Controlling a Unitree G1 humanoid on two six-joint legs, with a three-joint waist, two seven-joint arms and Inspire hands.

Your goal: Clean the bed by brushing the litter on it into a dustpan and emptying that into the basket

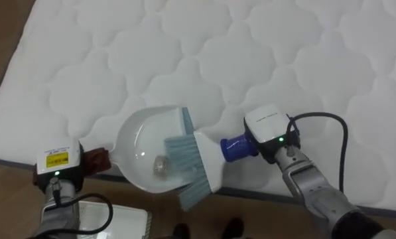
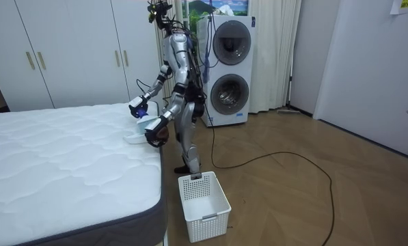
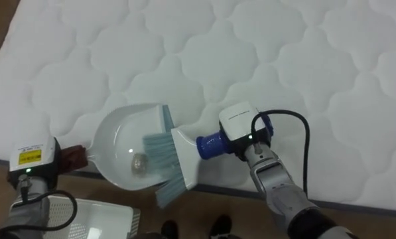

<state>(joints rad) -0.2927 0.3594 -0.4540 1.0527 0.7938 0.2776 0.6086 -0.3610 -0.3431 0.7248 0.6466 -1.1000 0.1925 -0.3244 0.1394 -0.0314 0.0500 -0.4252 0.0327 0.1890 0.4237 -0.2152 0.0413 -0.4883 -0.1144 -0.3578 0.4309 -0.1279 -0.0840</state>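
Note:
A white dustpan (image 1: 139, 141) rests at the near edge of the white quilted mattress (image 1: 217, 53). My left hand (image 1: 57, 166) is shut on its dark red handle (image 1: 97, 159), just off the bed's edge. My right hand (image 1: 272, 129) is shut on the blue handle (image 1: 237, 147) of a brush (image 1: 207, 166). The brush's blue-grey bristles (image 1: 183, 154) reach into the pan's mouth. A small crumpled ball of debris (image 1: 160, 164) lies inside the pan beside the bristles. The room view has me standing at the bed's corner, bent slightly over it.
A white slatted basket (image 2: 204, 205) stands on the wood floor by my feet, below the pan (image 1: 111, 222). Two stacked washing machines (image 2: 227, 68) and white wardrobes (image 2: 67, 55) stand behind me. The mattress stretches wide beyond the pan.

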